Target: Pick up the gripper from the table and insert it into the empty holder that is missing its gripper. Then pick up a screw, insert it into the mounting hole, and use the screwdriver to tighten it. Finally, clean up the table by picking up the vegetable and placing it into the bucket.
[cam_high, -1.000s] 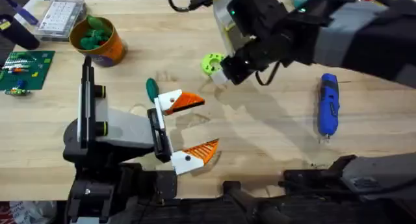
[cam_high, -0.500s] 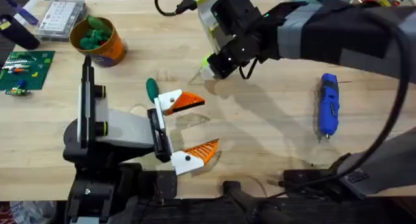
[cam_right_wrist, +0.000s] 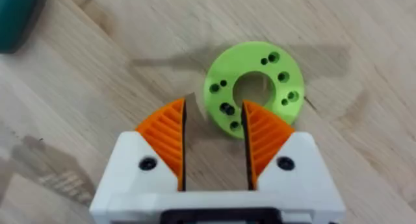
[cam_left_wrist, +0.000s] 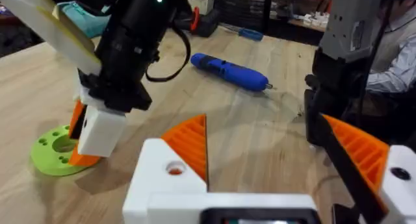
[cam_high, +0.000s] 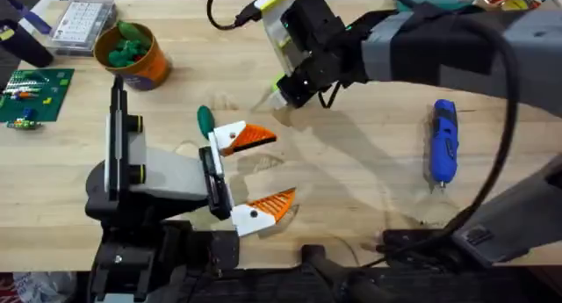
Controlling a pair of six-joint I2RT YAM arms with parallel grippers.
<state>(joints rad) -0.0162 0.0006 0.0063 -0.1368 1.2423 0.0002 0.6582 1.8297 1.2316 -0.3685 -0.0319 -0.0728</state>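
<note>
Orange bucket [cam_high: 133, 55] is sitting at the far left of the bench [cam_high: 351, 198], green vegetable pieces inside it. A clear parts box [cam_high: 81, 24] is lying just beyond the bucket, a green circuit board [cam_high: 33, 92] nearer the bench's left edge.

The holder [cam_high: 158, 176] is standing nearer than the bucket, both orange-tipped fingers [cam_high: 255, 138] seated and spread apart. A green vegetable [cam_high: 205, 120] is lying just beside its far finger.

Left gripper [cam_left_wrist: 273, 165]: jaws are standing wide apart, grasping nothing.

Right gripper [cam_right_wrist: 214, 136] is hovering right of the holder, over a lime-green disc [cam_right_wrist: 255, 87] with 1 centre bore. Jaws released, straddling the disc's rim, not clamped.

Blue screwdriver [cam_high: 443, 141] is lying well right of the disc, untouched.
</note>
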